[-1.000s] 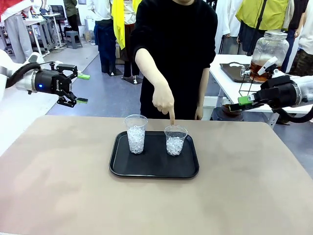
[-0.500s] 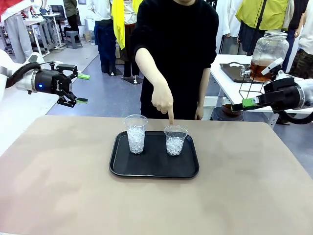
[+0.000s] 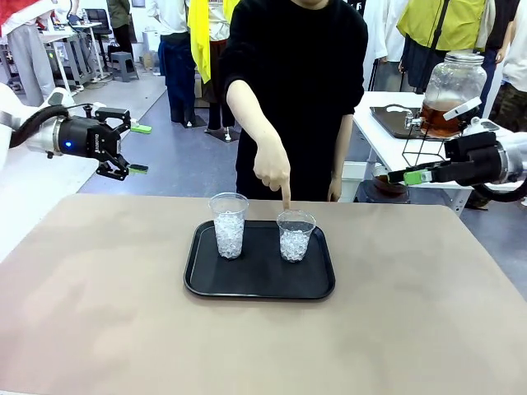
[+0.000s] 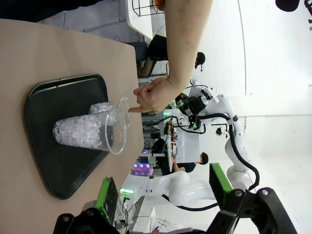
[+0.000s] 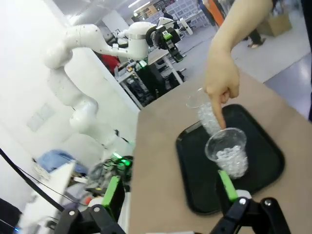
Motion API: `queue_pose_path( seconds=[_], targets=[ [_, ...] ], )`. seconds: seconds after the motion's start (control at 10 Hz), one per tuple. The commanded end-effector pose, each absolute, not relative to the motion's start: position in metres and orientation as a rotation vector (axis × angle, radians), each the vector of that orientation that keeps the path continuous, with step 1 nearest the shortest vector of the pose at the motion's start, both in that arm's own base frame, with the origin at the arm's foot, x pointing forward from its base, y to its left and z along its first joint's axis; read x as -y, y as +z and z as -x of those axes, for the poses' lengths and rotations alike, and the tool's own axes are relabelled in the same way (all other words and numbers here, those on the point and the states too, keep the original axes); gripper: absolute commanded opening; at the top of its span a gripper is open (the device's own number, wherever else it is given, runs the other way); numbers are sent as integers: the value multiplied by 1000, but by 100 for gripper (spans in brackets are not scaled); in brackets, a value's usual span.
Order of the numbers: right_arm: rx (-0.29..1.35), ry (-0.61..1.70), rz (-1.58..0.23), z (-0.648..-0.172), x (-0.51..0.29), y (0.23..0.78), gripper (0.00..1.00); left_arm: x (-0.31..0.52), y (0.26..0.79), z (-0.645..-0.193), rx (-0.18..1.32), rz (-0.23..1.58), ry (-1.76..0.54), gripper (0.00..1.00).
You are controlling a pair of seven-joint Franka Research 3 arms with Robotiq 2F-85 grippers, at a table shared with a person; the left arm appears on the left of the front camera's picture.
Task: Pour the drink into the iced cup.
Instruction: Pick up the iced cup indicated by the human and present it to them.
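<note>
Two clear cups of ice stand on a black tray (image 3: 259, 284). A person's hand (image 3: 273, 170) points a finger down at the right cup (image 3: 295, 235); the left cup (image 3: 229, 225) stands beside it. The amber drink (image 3: 439, 117) fills the bottom of a lidded glass dispenser jar (image 3: 455, 81) on a side table at the far right. My left gripper (image 3: 134, 149) hangs open at the far left, off the table. My right gripper (image 3: 405, 176) is open in the air in front of the jar. The right wrist view has the pointed-at cup (image 5: 227, 152) above the open fingers (image 5: 115, 191).
The tan table (image 3: 247, 346) holds the tray alone. The jar's white side table (image 3: 387, 144) also carries a dark tray (image 3: 393, 120) and a wire stand. The person stands close to the far edge. In the left wrist view both cups (image 4: 87, 132) only look sideways on the tray (image 4: 46, 146).
My right gripper has turned about in place, still open. The left arm, the cups and the pointing hand have stayed put.
</note>
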State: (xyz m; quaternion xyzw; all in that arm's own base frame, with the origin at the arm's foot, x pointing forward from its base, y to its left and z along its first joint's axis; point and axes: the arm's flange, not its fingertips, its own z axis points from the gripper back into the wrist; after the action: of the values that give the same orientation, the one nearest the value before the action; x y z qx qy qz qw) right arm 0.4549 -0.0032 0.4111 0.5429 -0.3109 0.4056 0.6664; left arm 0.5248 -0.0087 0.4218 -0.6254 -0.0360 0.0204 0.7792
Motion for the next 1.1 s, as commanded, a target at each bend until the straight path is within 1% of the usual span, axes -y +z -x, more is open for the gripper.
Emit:
queue_pose_path(
  seconds=[0.0,0.2,0.3,0.4,0.6,0.9,1.0],
  targets=[
    [908,1056,-1120,-472,2,391,100,8,424,-525,88,1357,40,100],
    [1037,1143,-1078,-484,3,380,100,8,424,-525,88,1357,40,100],
    [1045,1189,-985,-490,0,373,100,8,424,-525,88,1357,40,100],
    [1078,1219,-955,-499,-1,363,100,8,424,-525,88,1357,40,100],
    [1074,1219,-972,-514,-1,346,100,8,424,-525,88,1357,40,100],
    [1121,1128,-1039,-519,1,335,100,8,424,-525,88,1357,40,100],
    [1061,1175,-1000,-512,3,336,100,8,424,-525,88,1357,40,100]
  ],
)
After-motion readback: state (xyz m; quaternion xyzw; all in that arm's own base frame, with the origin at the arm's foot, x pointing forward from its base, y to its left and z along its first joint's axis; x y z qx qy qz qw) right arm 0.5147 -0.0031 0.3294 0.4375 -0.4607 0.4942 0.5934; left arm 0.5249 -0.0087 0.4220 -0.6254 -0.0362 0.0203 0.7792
